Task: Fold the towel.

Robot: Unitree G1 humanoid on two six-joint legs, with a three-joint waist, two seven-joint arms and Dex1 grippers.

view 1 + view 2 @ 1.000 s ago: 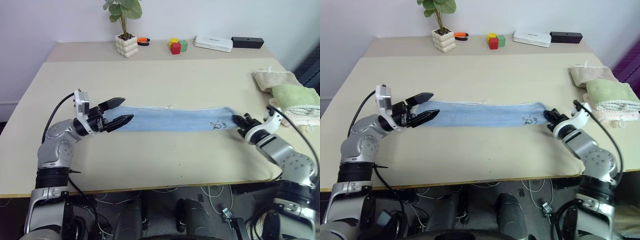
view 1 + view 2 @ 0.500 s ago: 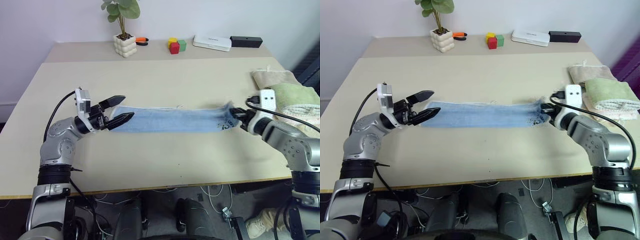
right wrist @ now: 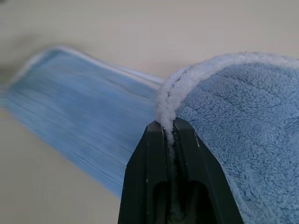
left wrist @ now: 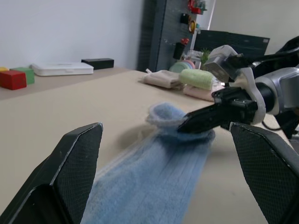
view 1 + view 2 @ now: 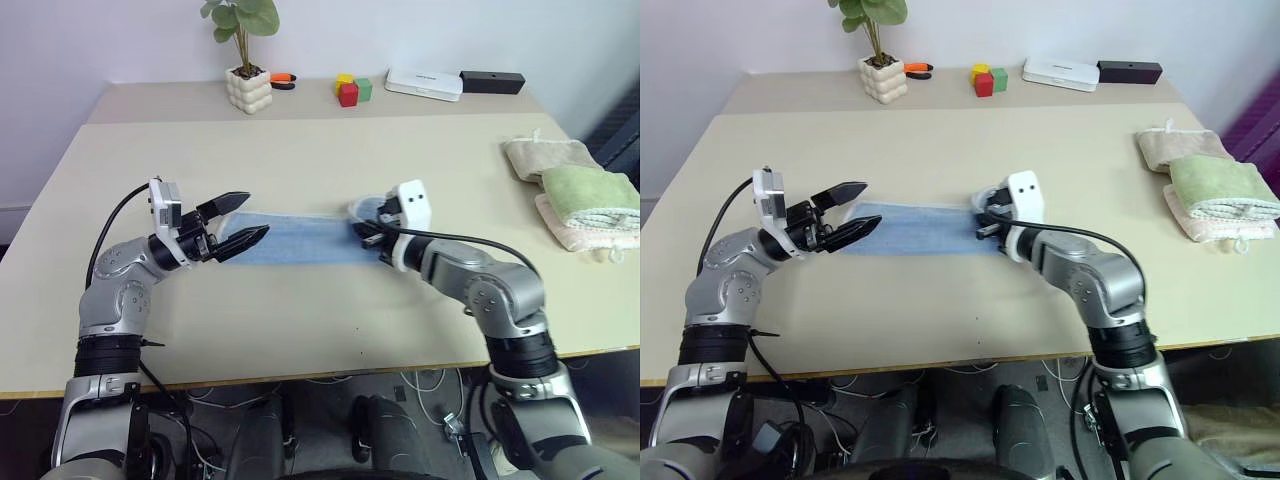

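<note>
Towel first: the light blue terry hand towel with a thin white hem lies as a long narrow strip across the middle of the pale beige table, running from left to right. Its right end is lifted off the surface and curled back over the strip, forming a small raised loop.

The right gripper has its two black fingers pressed together on that raised end, pinching the white hem between them; in the right wrist view the hem runs straight down into the seam of the closed fingertips, with the rest of the blue strip stretching away beyond on the table.

The left gripper hovers at the towel's left end with its fingers spread wide, one finger above the other, the lower one well above the cloth. From where I stand I can tell that that finger does not touch the fabric.

At the far right edge of the table sits a folded beige cloth with a folded green towel on another cream one. Along the back edge stand a small potted plant in a white knobbly pot, coloured blocks, a flat white box and a black bar-shaped box.
</note>
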